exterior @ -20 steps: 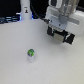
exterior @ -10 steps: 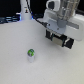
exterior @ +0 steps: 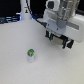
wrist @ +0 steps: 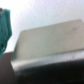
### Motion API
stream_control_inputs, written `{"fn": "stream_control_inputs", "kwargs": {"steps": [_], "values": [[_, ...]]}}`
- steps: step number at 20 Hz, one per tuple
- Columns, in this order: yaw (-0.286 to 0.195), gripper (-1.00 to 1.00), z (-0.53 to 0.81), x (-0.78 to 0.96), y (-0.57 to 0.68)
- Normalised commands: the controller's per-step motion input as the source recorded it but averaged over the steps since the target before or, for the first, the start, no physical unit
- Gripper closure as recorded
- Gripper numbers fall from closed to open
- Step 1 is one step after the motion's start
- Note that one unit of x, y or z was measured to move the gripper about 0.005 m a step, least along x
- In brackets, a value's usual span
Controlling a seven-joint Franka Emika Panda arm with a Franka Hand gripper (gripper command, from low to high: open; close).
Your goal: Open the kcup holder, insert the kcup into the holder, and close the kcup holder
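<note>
- The robot's black two-finger gripper hangs under the white arm head, w/ two dark fingers pointing down; there is a gap between them, so the jaws look apart, and I see nothing held between them. How wide exactly, cannot tell, the pic is blurred.
- In the wrist view the fingers are not clearly seen; only a teal-green blurred part stands at one edge, maybe part of the gripper, cannot tell.
- The pale grey-white boxy unit at the exterior view's right is part of the robot's arm head; I see no kcup holder there. Whether its drawer is open or shut I cannot tell.
- In the wrist view a big grey flat-topped box face fills most of the pic, w/ a dark shadow band under its edge; prob. part of the gripper, but too blurred to be sure.
- The kcup, a small whitish translucent cup w/ green round top, stands upright on the white table, well apart from the gripper, toward the exterior view's left and nearer the camera. Nothing touches it.
- Behind, at the far edge of the table, a dark background w/ blue parts.
</note>
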Motion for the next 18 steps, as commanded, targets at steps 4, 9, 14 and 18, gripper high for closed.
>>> {"fn": "stream_control_inputs", "kwargs": {"steps": [4,9,14,18], "values": [[-0.193,-1.0,0.38,0.15,-0.5],[-0.231,-1.0,0.34,0.03,-0.53],[-0.251,-1.0,0.27,0.0,-0.5],[-0.281,-1.0,0.06,-0.11,-0.41]]}}
